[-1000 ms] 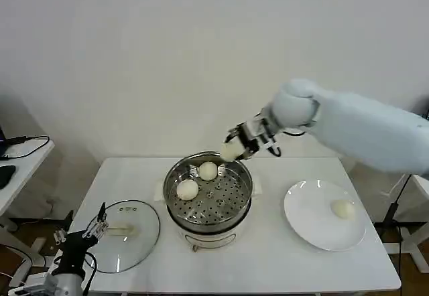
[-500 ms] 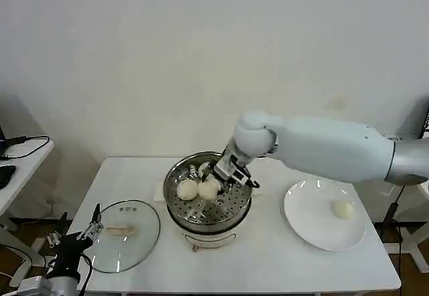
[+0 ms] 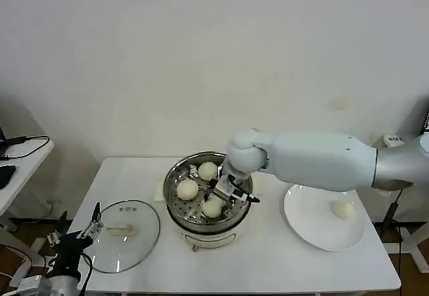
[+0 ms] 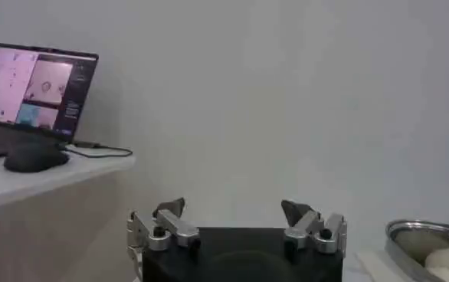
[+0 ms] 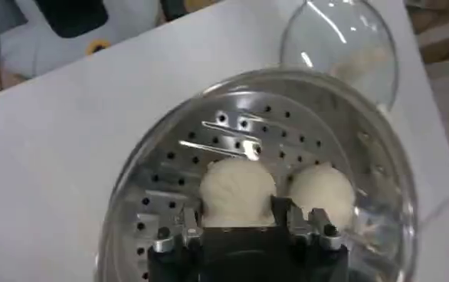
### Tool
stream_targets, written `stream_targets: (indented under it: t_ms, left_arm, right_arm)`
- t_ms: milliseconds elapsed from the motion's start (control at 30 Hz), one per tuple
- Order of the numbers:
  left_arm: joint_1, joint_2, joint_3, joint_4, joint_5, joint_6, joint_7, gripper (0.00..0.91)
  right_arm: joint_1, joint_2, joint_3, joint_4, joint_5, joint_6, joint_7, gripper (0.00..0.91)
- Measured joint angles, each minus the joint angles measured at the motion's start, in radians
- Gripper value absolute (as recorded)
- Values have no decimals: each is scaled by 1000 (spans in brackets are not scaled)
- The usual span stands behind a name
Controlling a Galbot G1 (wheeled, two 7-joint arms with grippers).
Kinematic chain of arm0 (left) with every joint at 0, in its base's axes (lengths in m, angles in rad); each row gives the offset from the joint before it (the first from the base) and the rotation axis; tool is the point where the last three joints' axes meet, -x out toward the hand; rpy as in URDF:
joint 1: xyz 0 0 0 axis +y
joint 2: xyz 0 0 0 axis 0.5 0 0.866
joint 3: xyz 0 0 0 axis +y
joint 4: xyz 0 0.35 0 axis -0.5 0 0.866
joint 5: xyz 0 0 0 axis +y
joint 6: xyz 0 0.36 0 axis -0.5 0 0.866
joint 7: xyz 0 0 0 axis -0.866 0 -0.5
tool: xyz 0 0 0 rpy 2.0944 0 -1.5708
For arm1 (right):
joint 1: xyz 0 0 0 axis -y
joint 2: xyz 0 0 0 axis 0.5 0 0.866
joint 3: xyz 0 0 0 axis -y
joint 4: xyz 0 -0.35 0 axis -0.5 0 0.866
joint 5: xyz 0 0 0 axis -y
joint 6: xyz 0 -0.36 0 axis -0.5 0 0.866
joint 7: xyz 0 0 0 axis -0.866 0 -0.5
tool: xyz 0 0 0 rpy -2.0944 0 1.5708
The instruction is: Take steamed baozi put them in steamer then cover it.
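Observation:
The steamer (image 3: 175, 175) stands mid-table with its perforated tray (image 5: 232, 126) open to view. Two steamed baozi (image 3: 208, 170) (image 3: 187, 189) lie on the tray. My right gripper (image 3: 217, 201) is down inside the pot, shut on a third baozi (image 3: 210, 209) (image 5: 236, 188) held low over the tray's near side, beside another baozi (image 5: 322, 191). A further baozi (image 3: 343, 209) rests on the white plate (image 3: 305, 219). The cover (image 3: 124, 236) (image 5: 339, 46) lies flat on the table left of the pot. My left gripper (image 3: 75, 237) (image 4: 234, 211) hovers open off the table's near left corner.
A side desk at far left holds a laptop (image 4: 37, 84) and a mouse (image 4: 33, 157). My right arm (image 3: 315, 162) reaches across above the table between pot and plate. Bare tabletop (image 3: 268, 262) runs along the front edge.
My right gripper carried the baozi from above the pot's far rim down into the steamer, toward its near side. The left arm barely shifted.

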Motion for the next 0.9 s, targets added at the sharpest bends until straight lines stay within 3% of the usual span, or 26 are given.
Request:
stream_targets:
  t_ms: [167,200,233,900]
  left_arm:
    - [3,-2,-2,1,-1,-3,1,907]
    - [4,-2,-2,0,-1,-3,1,907]
    - [4,-3,-2,0,-1,-3,2,907]
    - [-6,-5,9,1,1,-2,1,907]
  right_arm:
    - [-1,7,-8,-7,-11,9,-1,615]
    - [0,8,-10,-8,-14,12,-1,836]
    - [0,8,-10,-9,-17,14,-1,907]
    - [37,-19,12,-20,3,18,12,907]
